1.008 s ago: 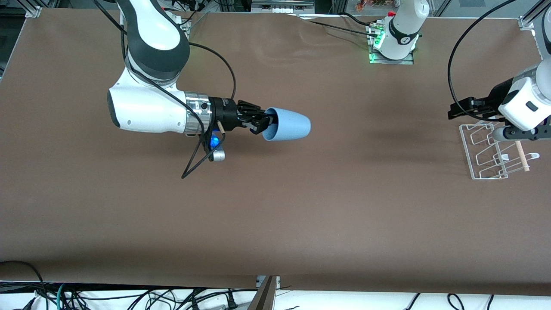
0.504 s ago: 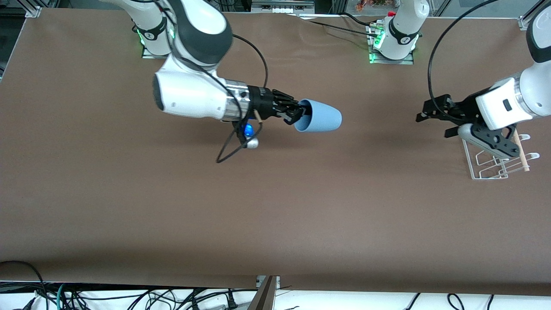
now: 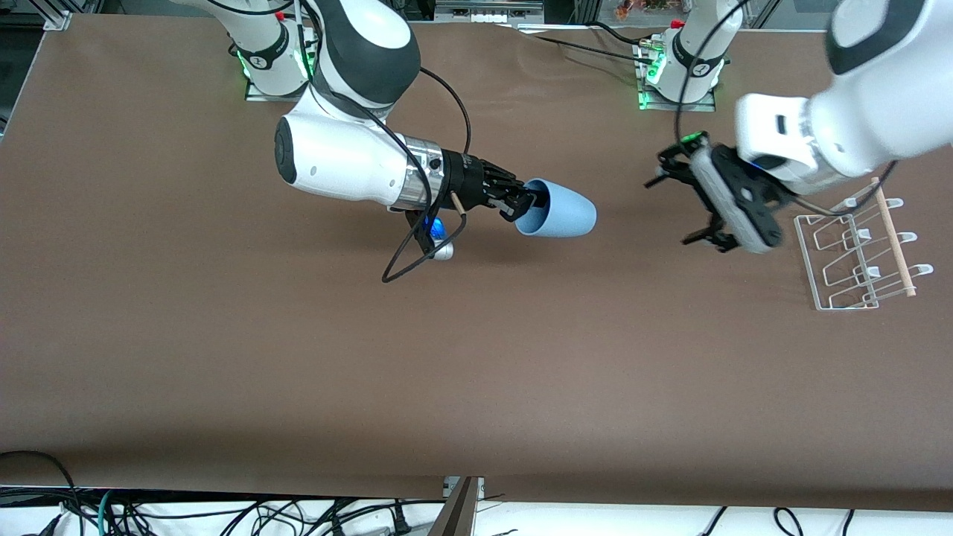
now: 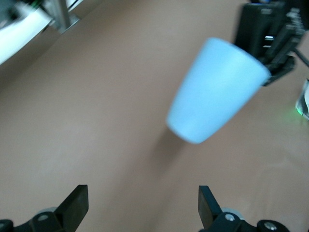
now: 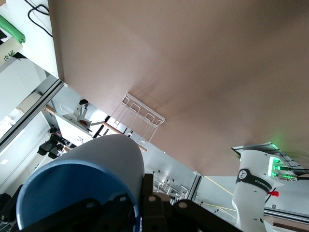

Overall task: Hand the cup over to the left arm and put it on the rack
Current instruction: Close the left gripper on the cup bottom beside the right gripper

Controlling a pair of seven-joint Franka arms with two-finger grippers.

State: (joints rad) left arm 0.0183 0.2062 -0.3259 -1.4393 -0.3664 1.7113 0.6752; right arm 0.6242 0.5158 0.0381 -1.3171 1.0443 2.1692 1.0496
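Front view: right tool (image 3: 527,205) clenched on the light-blue cup's (image 3: 560,212) rim, holding it sideways over mid-counter (image 3: 476,357). Left tool (image 3: 689,202) released, airborne between cup and wire rack (image 3: 856,249) at the counter's left-arm end.

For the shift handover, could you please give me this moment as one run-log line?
phase: pre-handover | right tool: shut on cup rim, cup held sideways above table | left tool: open, facing cup, apart | rack: holds nothing
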